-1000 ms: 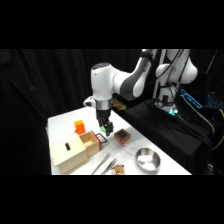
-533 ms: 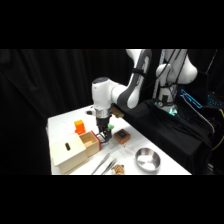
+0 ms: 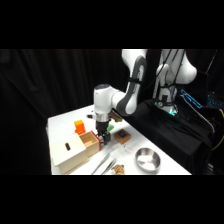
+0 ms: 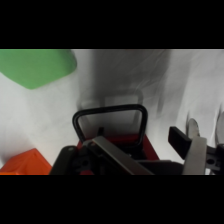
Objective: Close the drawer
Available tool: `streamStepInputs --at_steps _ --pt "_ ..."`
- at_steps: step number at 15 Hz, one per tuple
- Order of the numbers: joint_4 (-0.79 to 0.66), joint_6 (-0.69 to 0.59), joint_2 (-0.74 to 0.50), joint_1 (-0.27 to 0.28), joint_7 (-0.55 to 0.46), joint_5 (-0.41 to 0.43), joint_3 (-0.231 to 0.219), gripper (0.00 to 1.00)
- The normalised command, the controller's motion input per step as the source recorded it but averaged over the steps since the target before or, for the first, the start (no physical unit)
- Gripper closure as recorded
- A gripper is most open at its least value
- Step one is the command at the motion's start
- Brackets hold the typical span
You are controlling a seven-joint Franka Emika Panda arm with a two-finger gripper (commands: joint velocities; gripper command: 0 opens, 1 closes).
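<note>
A pale wooden box (image 3: 67,152) stands at the table's front left. Its drawer (image 3: 90,142) is pulled out to the right, with a small black handle (image 3: 101,146) on its red front. My gripper (image 3: 103,136) hangs straight down at the drawer's front, right above the black handle. In the wrist view the black handle (image 4: 135,150) shows low in the middle, partly hidden behind the gripper's black linkage. How the gripper stands on the handle cannot be made out.
An orange block (image 3: 79,126) (image 4: 25,162) sits behind the box. A brown-and-black block (image 3: 121,135) lies right of the gripper. A metal bowl (image 3: 147,159) and metal tongs (image 3: 102,165) lie near the front edge. A green object (image 4: 35,67) shows in the wrist view.
The arm has swung left and come down, bringing the gripper from above the table's middle to the drawer's front at the black handle.
</note>
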Motion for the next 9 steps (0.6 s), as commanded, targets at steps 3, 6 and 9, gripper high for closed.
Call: streamStepInputs --at_steps 3,6,9 --pt "0.09 0.24 0.17 -0.101 -0.17 0.103 0.116 0.00" --pt "0.13 0.16 0.15 -0.059 -0.12 0.065 0.083 0.00" --pt "0.17 0.02 0.06 0.016 -0.06 0.012 -0.001 0.00"
